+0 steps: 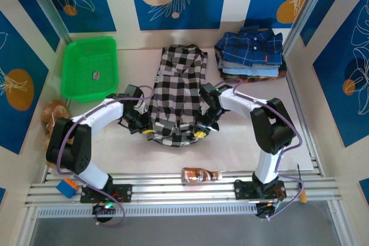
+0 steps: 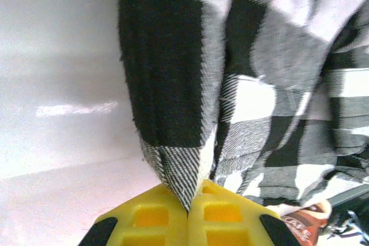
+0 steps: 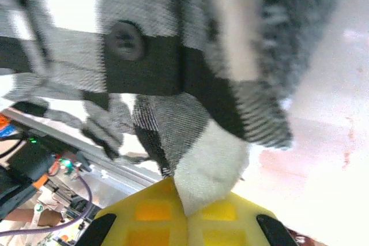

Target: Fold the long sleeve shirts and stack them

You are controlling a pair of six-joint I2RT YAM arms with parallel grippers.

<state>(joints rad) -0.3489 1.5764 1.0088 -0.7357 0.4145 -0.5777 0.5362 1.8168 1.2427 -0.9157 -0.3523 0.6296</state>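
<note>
Folding checked shirt (image 1: pixel 177 93): left gripper (image 2: pixel 187 214) and right gripper (image 3: pixel 187 211) each clamped shut on hem corner. Next: carry hem forward, toward collar.

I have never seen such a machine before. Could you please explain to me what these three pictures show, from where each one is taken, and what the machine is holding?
These are two white robot arms bolted at the near edge of a table. The view from above shows both arms reaching to the black-and-white checked shirt lying between them. The left gripper and the right gripper each pinch its near edge. The two other pictures come from cameras on the wrists: yellow fingers of the left gripper shut on the cloth, and the same on the right. Also there: a stack of folded shirts, a green basket, a brown plush toy.
</note>
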